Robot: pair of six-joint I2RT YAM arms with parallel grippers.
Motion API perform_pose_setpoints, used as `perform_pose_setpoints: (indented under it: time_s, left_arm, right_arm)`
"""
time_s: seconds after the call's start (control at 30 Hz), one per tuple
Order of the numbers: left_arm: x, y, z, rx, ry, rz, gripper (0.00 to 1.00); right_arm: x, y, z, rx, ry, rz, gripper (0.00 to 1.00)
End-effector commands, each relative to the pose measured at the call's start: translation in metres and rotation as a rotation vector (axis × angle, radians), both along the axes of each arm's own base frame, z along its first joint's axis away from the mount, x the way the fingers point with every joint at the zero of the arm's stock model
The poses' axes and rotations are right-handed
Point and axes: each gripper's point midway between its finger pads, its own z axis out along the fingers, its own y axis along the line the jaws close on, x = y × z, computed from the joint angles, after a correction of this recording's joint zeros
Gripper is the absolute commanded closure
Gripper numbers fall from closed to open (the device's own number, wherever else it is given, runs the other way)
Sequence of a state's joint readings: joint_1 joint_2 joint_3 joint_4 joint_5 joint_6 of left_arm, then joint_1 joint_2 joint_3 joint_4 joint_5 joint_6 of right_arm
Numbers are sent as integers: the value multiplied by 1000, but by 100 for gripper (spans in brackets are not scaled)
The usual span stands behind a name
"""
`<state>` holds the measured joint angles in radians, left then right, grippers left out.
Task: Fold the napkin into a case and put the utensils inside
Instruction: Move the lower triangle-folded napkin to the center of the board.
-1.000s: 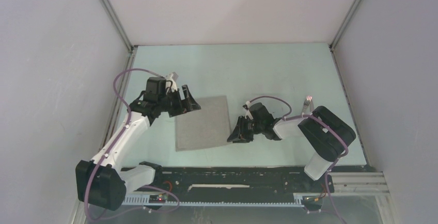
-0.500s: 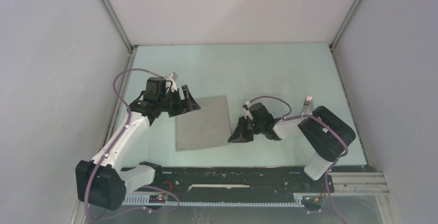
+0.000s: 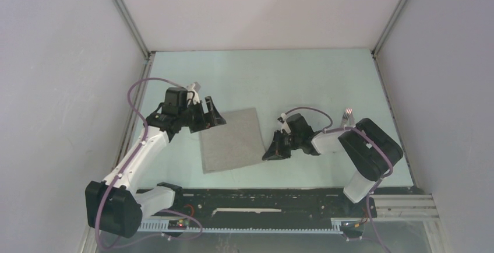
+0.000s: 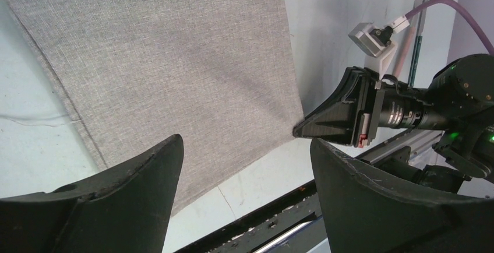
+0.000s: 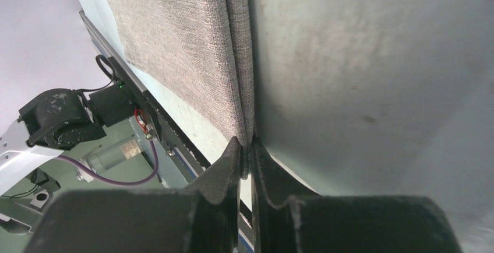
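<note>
The taupe-grey napkin (image 3: 232,141) lies flat and unfolded on the pale table. My right gripper (image 3: 269,155) is low at its near right corner. In the right wrist view the fingers (image 5: 246,142) are shut on the napkin's edge (image 5: 175,37), with cloth pinched between them. My left gripper (image 3: 213,116) hovers open over the far left corner. Nothing is between its wide fingers (image 4: 246,148), which frame the napkin (image 4: 163,60) and the right gripper's tip (image 4: 304,129). The utensils lie behind the right arm: fork tines (image 3: 348,113) and thin handles (image 4: 415,49) show.
A black rail (image 3: 262,197) runs along the table's near edge, just below the napkin. White enclosure walls with metal posts stand on the left, right and back. The right arm's purple cable (image 3: 303,112) loops above its wrist.
The right gripper has closed onto the napkin's near right corner and drawn it slightly right, so the cloth has shifted and turned a little. The left arm has stayed put.
</note>
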<state>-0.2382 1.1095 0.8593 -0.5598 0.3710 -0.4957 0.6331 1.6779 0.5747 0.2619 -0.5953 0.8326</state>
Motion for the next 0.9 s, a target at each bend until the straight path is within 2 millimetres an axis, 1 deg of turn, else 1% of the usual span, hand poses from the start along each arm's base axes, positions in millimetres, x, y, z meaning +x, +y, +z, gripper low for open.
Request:
perform_pose_setpoints:
  time_s: [0.0, 0.1, 0.17, 0.23, 0.3, 0.47, 0.53, 0.67, 0.77, 0.87]
  left_arm:
    - [4, -3, 15, 0, -57, -23, 14]
    - [4, -3, 14, 1, -56, -25, 14]
    - [4, -3, 13, 1, -52, -27, 14]
    - [5, -5, 11, 3, -49, -30, 14]
    - [6, -6, 9, 3, -44, -31, 13]
    - [7, -8, -1, 4, -25, -15, 13]
    - [7, -8, -8, 2, -22, 3, 14]
    - [5, -8, -26, -19, 5, 44, 15]
    - [8, -7, -32, -19, 8, 63, 16]
    - [11, -6, -36, -7, 19, 68, 16]
  right_arm:
    - [0, -18, 2, 19, 3, 44, 94]
    - [2, -32, 4, 48, 16, 64, 94]
    - [6, -45, 4, 55, 27, 57, 94]
    - [10, -59, 1, 32, 56, 42, 94]
    - [12, -67, 0, 12, 71, 41, 94]
    - [19, -67, 2, 11, 56, 33, 94]
    - [22, -69, 1, -1, 44, 21, 94]
    - [35, -75, 7, 14, 35, -15, 94]
    - [39, -77, 9, -1, 27, -12, 93]
    - [41, -79, 6, -12, 30, -14, 93]
